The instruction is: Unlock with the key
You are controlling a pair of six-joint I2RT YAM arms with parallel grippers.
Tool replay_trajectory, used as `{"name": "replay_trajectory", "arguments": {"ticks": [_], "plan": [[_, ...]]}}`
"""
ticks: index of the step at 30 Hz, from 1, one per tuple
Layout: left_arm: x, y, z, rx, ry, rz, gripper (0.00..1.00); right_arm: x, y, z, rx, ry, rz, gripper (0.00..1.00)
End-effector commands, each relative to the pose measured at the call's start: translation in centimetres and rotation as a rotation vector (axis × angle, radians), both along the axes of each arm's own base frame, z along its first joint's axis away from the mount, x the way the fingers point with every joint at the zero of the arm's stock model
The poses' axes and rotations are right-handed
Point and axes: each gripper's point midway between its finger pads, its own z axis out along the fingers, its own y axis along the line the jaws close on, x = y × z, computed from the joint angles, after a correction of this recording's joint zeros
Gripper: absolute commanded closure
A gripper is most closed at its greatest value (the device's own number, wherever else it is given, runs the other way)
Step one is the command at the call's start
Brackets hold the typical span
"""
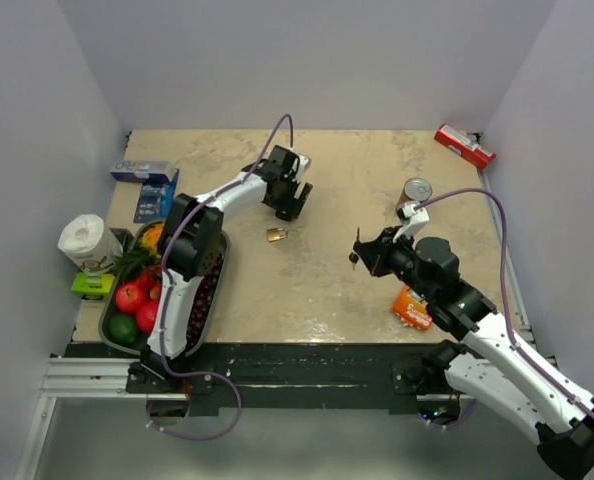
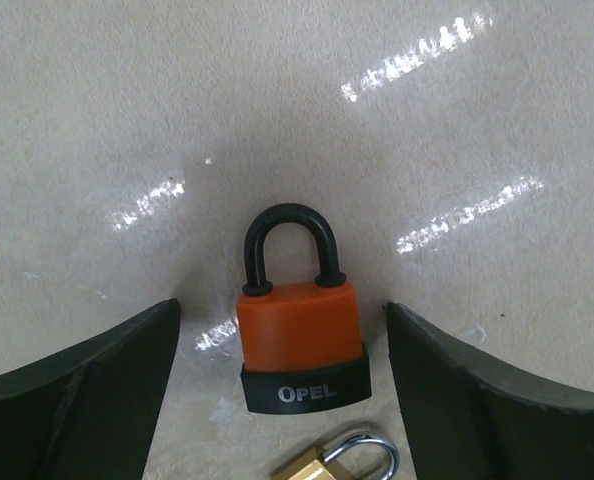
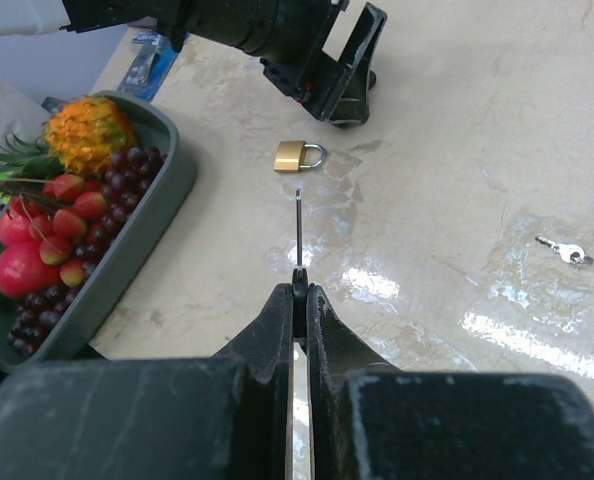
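Two arms on the beige table, so going left to right: far left is a grey tray piled with fruit, grapes and red apples plus a spiky orange thing. Next over, the left gripper is down near the tabletop and spread wide. Its dark fingers sit either side of an orange-bodied padlock with a black shackle and a black base that reads OPEL. Neither finger touches it as far as I can see. Just beside that lies a small brass padlock with a silver shackle, flat on the table. Then the key: tiny thing, small black head and a really thin metal blade, basically a needle from the wrist cam. The right gripper has its fingers pinched tight on the black head. The blade sticks upward at the tips rather than toward the brass padlock, with a clear gap between the blade tip and the lock. That puts the key around the middle of the table, right of both padlocks. Further right, a little bunch of silvery keys lies on the table, well apart from the rest. From the top cam there's also a tin can behind the right gripper and an orange packet beside that arm.
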Motion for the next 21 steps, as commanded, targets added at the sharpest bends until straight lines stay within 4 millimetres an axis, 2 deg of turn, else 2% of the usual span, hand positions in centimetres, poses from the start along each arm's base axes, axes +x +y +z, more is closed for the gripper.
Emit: {"name": "replay_trajectory", "arguments": {"ticks": [1, 4, 11, 14, 15, 17, 18, 20, 21], "plan": [[-0.7, -0.1, -1.3, 0.05, 0.035, -0.028, 0.19, 0.4, 0.3, 1.1, 0.036, -0.037, 0.004, 1.0], [-0.7, 0.4, -1.4, 0.081, 0.032, -0.003, 0.31, 0.5, 0.4, 0.9, 0.03, -0.032, 0.002, 1.0], [-2.3, 1.8, -2.7, 0.179, 0.076, 0.023, 0.32, 0.5, 0.5, 0.6, 0.033, -0.028, 0.004, 1.0], [-3.0, 2.4, -3.7, 0.21, 0.111, 0.026, 0.39, 0.5, 0.4, 0.5, 0.034, -0.024, 0.0, 1.0], [-3.3, 2.5, -4.0, 0.216, 0.122, 0.024, 0.49, 0.5, 0.4, 0.4, 0.032, -0.022, 0.0, 1.0], [-4.0, 2.6, -4.5, 0.213, 0.144, 0.017, 0.59, 0.4, 0.3, 0.7, 0.036, -0.03, -0.005, 1.0], [-4.1, 2.5, -4.6, 0.205, 0.15, 0.017, 0.7, 0.5, 0.2, 0.5, 0.032, -0.028, -0.009, 1.0], [-4.4, 2.1, -4.3, 0.175, 0.153, 0.01, 0.83, 0.5, -0.1, 0.4, 0.023, -0.03, -0.019, 1.0], [-4.5, 1.8, -4.0, 0.158, 0.15, 0.012, 0.98, 0.5, -0.2, 0.2, 0.016, -0.025, -0.02, 1.0]]}}
